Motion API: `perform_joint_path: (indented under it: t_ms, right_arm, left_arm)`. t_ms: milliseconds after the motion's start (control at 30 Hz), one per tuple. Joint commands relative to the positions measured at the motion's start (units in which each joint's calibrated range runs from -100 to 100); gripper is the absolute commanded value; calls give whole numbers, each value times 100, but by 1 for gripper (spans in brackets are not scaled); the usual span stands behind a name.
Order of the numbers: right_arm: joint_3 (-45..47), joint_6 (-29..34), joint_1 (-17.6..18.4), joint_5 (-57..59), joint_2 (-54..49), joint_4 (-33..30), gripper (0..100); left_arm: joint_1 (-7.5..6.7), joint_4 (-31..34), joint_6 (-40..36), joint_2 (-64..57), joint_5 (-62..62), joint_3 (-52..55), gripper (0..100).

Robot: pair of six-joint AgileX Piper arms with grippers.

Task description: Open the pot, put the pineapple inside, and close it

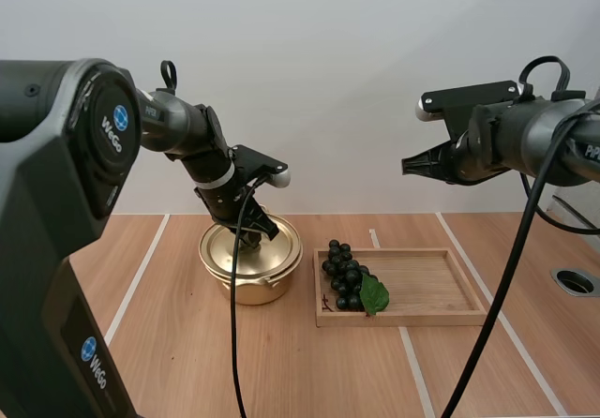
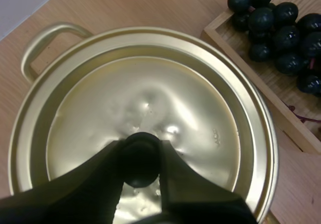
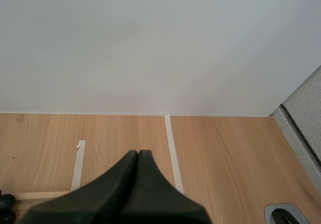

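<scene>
Currently, left gripper (image 2: 139, 151): pinching knob (image 2: 141, 166) of lid (image 2: 150, 101) on pot (image 1: 246, 289).
Right gripper (image 3: 138, 154): pressed together, held high.
Grapes (image 1: 343, 280): in wooden tray (image 1: 433, 289).

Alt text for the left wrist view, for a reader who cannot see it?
The left tool pinches the black knob of the gold lid, which sits on the pot. Dark grapes lie in a wooden tray beside the pot.

The left arm (image 1: 183, 127) reaches forward and bends steeply down at the wrist. Its left gripper (image 2: 140, 144) points downward, both fingers pinched on a black knob (image 2: 140, 168). The right arm (image 1: 534, 137) hangs high and level, and the right gripper (image 1: 410, 166) has its fingers pressed together into one wedge, aimed toward the left arm's side.
</scene>
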Motion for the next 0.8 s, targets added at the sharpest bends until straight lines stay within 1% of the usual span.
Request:
perform_joint_path:
  t_ms: [0,67,400,433,467,533,567,600,633,700,733,767]
  right_arm:
    - [16,-29,-21,-96,-74,-75,0]
    - [16,-29,-21,-96,-74,-75,0]
    - [16,-29,-21,-96,-74,-75,0]
    - [16,-29,-21,-96,-74,-75,0]
    - [16,-29,-21,-96,-74,-75,0]
    - [16,-29,-21,-96,-74,-75,0]
    - [16,-29,-21,-96,-74,-75,0]
    - [16,-29,-21,-96,-74,-75,0]
    - [16,-29,-21,-96,-74,-75,0]
    - [16,-49,-21,-95,-74,-75,0]
    - [16,-59,-21,-95,-74,-75,0]
    - [16,-59,-21,-95,-74,-75,0]
  left_arm:
    - [-15,-205,27,135,827,109,0]
    - [-15,-355,121,135,952,109,0]
    - [-15,-357,122,135,844,109,0]
    - [-15,-357,122,135,804,109,1]
    - [-15,-357,122,135,794,109,5]
    - [-15,-357,122,123,794,109,17]
    - [-15,-357,122,126,794,95,28]
    - [-15,-357,96,126,794,63,41]
    - [-15,-357,68,108,794,18,56]
    - [-15,-357,20,58,794,-42,94]
    - [-15,-357,-5,19,794,-72,100]
    - [-15,-357,-17,-15,794,-105,100]
